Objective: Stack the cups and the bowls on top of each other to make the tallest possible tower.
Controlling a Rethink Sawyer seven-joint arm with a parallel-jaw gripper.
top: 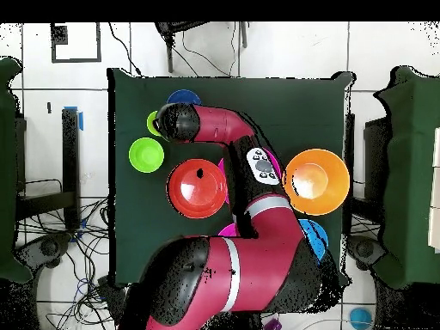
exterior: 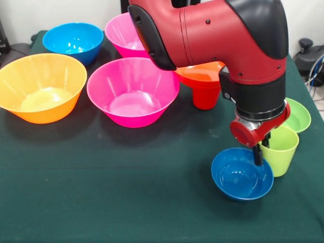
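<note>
My gripper (exterior: 261,153) is shut on the far rim of the small blue bowl (exterior: 242,175), which tilts toward the camera low over the table. The lime-green cup (exterior: 281,151) stands upright just behind it, with the small green bowl (exterior: 297,115) beyond. The wide red-orange bowl (exterior: 202,72) sits on the red cup (exterior: 206,95). In the overhead view the arm's end (top: 178,120) covers the gripper. Only edges of the blue bowl (top: 184,96) and green cup (top: 152,123) show there. No small red bowl is in view.
Two big pink bowls (exterior: 132,91) (exterior: 125,33), the yellow-orange bowl (exterior: 41,87) and the mid-sized blue bowl (exterior: 73,41) stand at the left and back. From above, the green bowl (top: 146,155) lies beside the red-orange bowl (top: 198,187).
</note>
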